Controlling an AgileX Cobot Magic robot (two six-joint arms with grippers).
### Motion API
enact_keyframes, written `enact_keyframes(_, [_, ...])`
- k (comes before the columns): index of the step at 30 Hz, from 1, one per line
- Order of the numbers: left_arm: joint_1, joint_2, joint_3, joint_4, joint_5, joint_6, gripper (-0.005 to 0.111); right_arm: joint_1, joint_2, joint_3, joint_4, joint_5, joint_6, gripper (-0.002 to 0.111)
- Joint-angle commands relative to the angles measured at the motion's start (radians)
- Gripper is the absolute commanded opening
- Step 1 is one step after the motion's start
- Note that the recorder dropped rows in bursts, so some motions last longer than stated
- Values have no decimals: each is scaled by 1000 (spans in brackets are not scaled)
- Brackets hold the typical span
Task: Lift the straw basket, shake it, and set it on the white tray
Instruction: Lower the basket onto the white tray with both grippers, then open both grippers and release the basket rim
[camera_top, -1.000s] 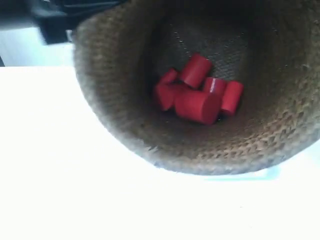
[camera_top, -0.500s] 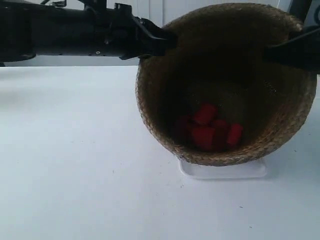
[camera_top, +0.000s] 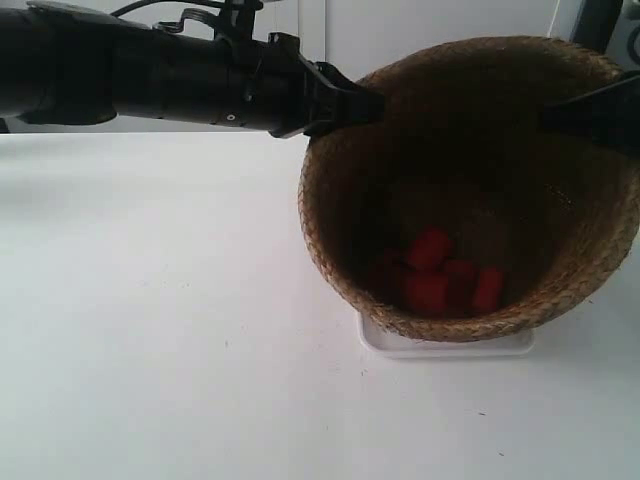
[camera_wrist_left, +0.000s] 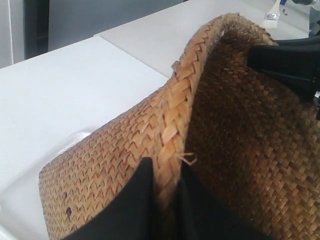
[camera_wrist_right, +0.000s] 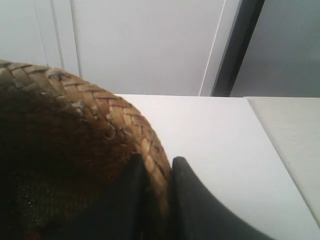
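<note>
The left gripper (camera_wrist_left: 165, 172) pinches the braided rim of the straw basket (camera_wrist_left: 115, 165), one black finger outside the weave and one inside. The right gripper (camera_wrist_right: 156, 167) clamps the rim the same way, with its finger bases cut off by the frame. The arm at the exterior view's left (camera_top: 180, 75) and the arm at the exterior view's right (camera_top: 600, 115) meet opposite sides of the rim, and the basket tilts its mouth toward the camera. Its body hides most of the white tray (camera_top: 450, 346); only a front strip shows, and whether the base touches the tray cannot be told. Red cylinders (camera_top: 440, 275) lie heaped in the dim bottom, their count unclear. The white table (camera_top: 150, 320) spreads wide toward the exterior view's left of the basket
</note>
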Motion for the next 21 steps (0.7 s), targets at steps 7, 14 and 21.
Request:
enact_keyframes(7, [13,-25,-8,-32,-3,-15,56,-44,4,-2,-22,120,15,28])
enact_keyframes(14, [13,-25,-8,-32,-10,-31,75,-44,4,-2,-53,12,23,71])
enact_keyframes(21, [13,-25,-8,-32,-10,-31,74,-44,44,-2,-64,54,49,72])
